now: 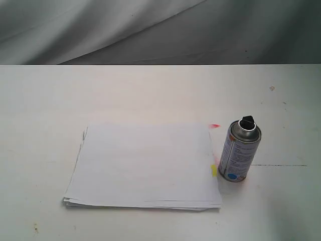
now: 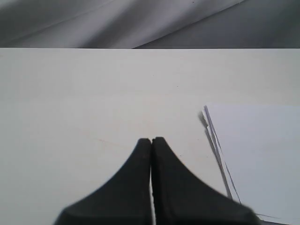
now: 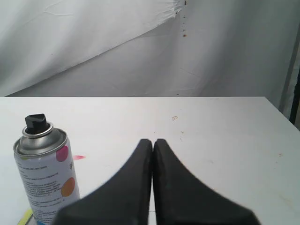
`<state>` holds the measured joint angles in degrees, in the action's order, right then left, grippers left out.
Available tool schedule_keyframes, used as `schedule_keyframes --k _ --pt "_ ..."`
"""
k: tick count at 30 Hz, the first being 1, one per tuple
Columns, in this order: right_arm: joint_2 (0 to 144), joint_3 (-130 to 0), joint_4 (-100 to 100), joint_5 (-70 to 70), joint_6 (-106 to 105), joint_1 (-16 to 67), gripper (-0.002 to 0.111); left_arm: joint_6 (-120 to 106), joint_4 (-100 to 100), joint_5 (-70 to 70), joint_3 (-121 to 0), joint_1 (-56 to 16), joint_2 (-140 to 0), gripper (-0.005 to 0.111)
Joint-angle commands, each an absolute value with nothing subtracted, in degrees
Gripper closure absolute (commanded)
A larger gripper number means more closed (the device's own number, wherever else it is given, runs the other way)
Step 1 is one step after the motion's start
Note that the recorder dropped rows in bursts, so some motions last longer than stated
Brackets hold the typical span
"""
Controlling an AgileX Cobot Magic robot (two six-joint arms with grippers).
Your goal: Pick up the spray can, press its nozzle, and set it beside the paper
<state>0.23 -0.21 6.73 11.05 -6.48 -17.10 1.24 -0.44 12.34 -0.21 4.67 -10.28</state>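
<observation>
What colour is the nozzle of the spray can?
Black nozzle; clearest in right wrist view.

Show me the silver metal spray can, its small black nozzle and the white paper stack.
Silver metal spray can (image 1: 234,158): exterior view, printed label.
Small black nozzle (image 1: 247,122): exterior view, its top.
White paper stack (image 1: 143,165): exterior view, top sheet's middle.

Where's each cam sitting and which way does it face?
Exterior: raised, looking down across table at paper and spray can; no robot parts.
Left wrist: low, facing backdrop; shut left gripper, paper edge.
Right wrist: low, facing backdrop; shut right gripper, spray can.
Shared: exterior and right wrist both show the spray can.
</observation>
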Motion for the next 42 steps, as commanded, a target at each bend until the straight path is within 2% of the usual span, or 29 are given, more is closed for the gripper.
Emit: schedule_keyframes --k 1,31,37,42 --pt "0.0 0.0 6.0 11.2 -6.6 -17.3 0.108 1.2 -0.9 12.1 0.0 4.6 -10.0 0.106" --pt "0.0 -0.2 6.1 11.9 -6.6 -17.3 0.108 1.2 -0.9 12.1 0.0 4.6 -10.0 0.106" --pt "1.2 -10.4 6.1 20.0 -6.6 -17.3 0.108 1.2 -0.9 12.1 0.0 4.6 -10.0 0.106" --pt "10.4 -20.9 5.9 22.1 -6.6 -17.3 0.108 1.2 -0.9 12.1 0.0 4.6 -10.0 0.106"
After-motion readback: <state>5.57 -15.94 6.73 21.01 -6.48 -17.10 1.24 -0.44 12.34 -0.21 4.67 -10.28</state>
